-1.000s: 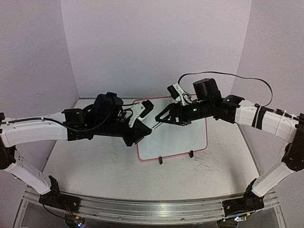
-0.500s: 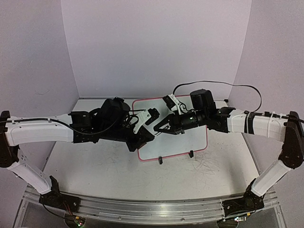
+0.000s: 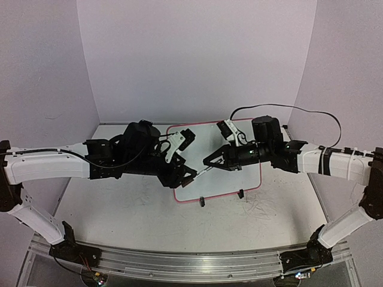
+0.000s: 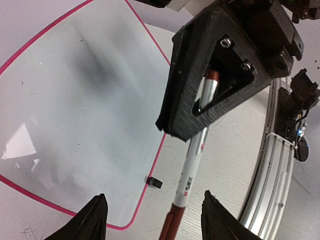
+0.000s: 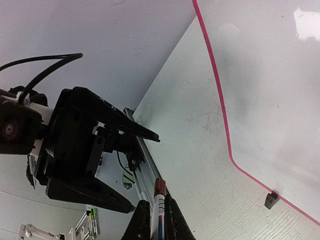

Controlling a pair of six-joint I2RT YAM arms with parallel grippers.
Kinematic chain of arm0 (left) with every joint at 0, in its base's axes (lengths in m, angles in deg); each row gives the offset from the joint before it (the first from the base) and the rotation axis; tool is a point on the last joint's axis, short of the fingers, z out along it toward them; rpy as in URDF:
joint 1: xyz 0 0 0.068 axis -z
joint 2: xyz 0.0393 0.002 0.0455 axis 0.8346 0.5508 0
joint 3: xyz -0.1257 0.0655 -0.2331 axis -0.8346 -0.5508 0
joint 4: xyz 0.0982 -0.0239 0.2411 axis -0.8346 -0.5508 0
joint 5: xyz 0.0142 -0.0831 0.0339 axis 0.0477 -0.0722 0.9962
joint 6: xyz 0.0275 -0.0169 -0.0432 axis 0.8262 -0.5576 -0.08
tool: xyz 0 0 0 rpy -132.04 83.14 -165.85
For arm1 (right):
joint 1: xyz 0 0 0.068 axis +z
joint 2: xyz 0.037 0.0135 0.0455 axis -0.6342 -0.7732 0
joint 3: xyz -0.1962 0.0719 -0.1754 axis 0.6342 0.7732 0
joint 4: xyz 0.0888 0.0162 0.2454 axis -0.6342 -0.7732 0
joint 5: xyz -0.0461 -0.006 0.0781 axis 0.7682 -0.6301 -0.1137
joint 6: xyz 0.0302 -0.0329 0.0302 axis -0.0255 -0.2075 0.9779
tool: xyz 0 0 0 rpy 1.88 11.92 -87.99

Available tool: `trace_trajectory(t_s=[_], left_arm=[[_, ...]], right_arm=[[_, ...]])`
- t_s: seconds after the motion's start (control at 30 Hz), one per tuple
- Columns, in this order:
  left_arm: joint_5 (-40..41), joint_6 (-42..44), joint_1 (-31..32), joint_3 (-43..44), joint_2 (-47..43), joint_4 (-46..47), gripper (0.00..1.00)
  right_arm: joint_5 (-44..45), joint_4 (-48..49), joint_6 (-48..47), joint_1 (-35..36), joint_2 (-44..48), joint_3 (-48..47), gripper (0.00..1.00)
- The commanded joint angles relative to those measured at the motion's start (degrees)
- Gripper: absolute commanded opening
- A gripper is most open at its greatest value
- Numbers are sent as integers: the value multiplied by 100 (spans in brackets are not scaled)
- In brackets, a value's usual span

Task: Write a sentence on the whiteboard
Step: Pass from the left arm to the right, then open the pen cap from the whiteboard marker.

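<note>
The whiteboard point(image 3: 230, 182) with its pink frame lies flat at the table's back centre, and also shows in the left wrist view point(image 4: 75, 100) and the right wrist view point(image 5: 270, 75). Its visible surface is blank; the sentence is out of view. Above the board's middle, my right gripper point(image 3: 209, 162) is shut on a white marker point(image 3: 202, 171) with a dark red cap point(image 4: 170, 225). The marker's barrel point(image 5: 159, 200) is pinched between the right fingers. My left gripper point(image 4: 155, 220) stands open, its fingertips either side of the capped end without touching it.
Black clip feet point(image 3: 202, 202) point(image 3: 240, 194) stick out from the board's near edge. Grey scribble marks point(image 3: 263, 209) cover the tabletop right of the board. An aluminium rail point(image 3: 179, 263) runs along the near table edge. Purple walls close in the back and sides.
The right gripper closed on the marker, then the left gripper opened and let go of it. Both grippers have shifted slightly over the board.
</note>
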State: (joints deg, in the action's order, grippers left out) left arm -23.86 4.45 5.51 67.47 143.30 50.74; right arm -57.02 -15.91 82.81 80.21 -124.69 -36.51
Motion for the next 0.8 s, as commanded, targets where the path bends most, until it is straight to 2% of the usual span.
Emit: trace_trajectory(t_s=[0.0,0.1,0.2,0.37,0.53,0.7,0.77], left_arm=[[-1016,-563,-288,-230,-325,246,65],[-1890,-727,-494,-334,-326,432,64],[-2196,-755,-547,-279,-211,451,63],[-2435,-717,-559,-87,21,453,51],[-2829,-676,-555,5,212,453,48],[-2744,-663,-558,9,292,453,35],[-2722,-659,-558,28,320,453,35]], right_arm=[[67,153,-49,-76,472,51,0],[50,145,-63,-72,584,43,0],[-19,159,-79,-73,622,56,0],[-31,246,-23,-70,665,171,0],[71,355,57,-75,784,242,0],[83,376,70,-75,819,236,0],[50,398,88,-76,810,244,0]])
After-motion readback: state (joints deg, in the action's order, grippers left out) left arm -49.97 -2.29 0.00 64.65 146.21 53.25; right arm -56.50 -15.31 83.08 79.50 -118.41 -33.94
